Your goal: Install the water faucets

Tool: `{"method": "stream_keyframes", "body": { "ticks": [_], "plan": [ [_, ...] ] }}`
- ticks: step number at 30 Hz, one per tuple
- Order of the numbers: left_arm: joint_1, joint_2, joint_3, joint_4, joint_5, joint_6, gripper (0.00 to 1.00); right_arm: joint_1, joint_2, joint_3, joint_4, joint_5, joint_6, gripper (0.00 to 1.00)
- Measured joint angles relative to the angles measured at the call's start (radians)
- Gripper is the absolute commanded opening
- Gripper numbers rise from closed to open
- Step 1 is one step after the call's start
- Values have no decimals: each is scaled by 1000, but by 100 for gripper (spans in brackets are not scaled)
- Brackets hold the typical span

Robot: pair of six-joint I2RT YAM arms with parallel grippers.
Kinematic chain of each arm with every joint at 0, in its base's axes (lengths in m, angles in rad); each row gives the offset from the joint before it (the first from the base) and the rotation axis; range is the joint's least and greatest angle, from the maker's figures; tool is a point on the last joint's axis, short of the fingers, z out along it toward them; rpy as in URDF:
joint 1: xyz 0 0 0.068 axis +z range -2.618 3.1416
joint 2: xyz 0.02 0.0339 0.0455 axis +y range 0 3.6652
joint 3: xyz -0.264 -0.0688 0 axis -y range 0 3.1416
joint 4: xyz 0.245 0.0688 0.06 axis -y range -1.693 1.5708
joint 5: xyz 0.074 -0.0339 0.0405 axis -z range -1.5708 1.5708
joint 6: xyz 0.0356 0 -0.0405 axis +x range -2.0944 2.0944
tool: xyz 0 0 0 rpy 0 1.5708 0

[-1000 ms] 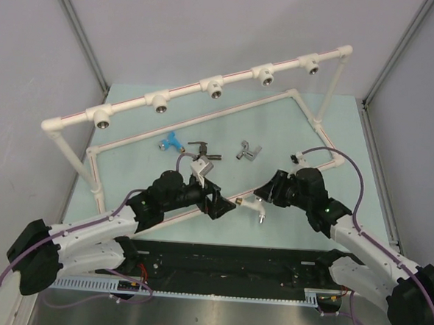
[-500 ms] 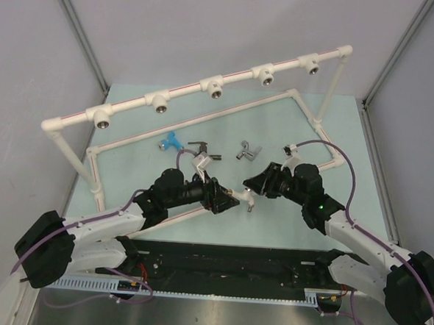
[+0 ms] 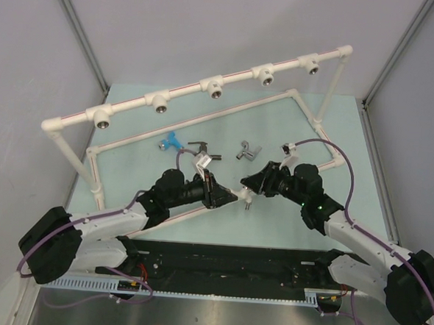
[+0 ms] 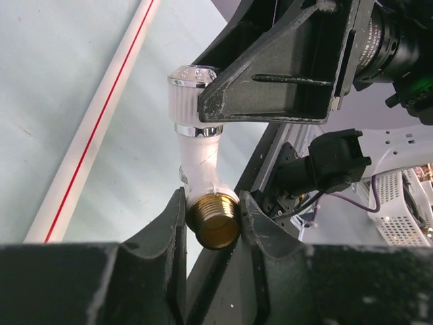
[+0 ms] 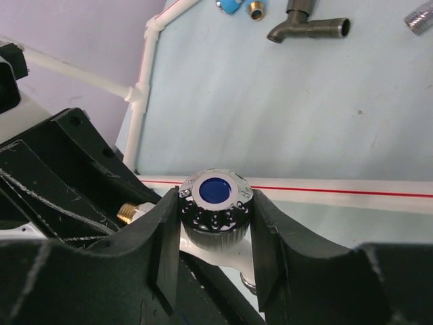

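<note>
Gripped the white faucet from both ends, aloft just near of centre: right gripper closed on chrome knob with blue cap dot, left gripper pinched on brass thread. Saw blue faucet, dark faucet and silver-grey faucet lying farther back on table.

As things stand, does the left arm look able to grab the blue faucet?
Likely not: the left gripper clasps the white faucet; the blue faucet itself lies unobstructed on the table.
</note>
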Motion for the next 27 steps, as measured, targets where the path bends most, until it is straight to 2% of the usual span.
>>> {"method": "stream_keyframes", "body": {
  "ticks": [1,2,5,8,17,21,27],
  "plan": [
    [0,-13,-8,5,-3,0,0,0,0,1,7,-8,0,58],
    [1,-25,-14,6,-8,0,0,0,0,2,15,-16,1,73],
    [13,-87,-44,15,-18,-2,0,-5,0,3,38,-39,-5,88],
    [48,-161,-79,35,-20,-15,0,-40,0,3,72,-89,-24,99],
    [144,-348,-177,133,19,-62,0,-163,12,3,280,-348,7,100],
    [151,-408,-185,188,50,-78,0,-150,81,9,468,-476,69,100],
    [153,-423,-185,257,89,-97,0,-75,180,25,659,-584,132,95]
  ]
}}
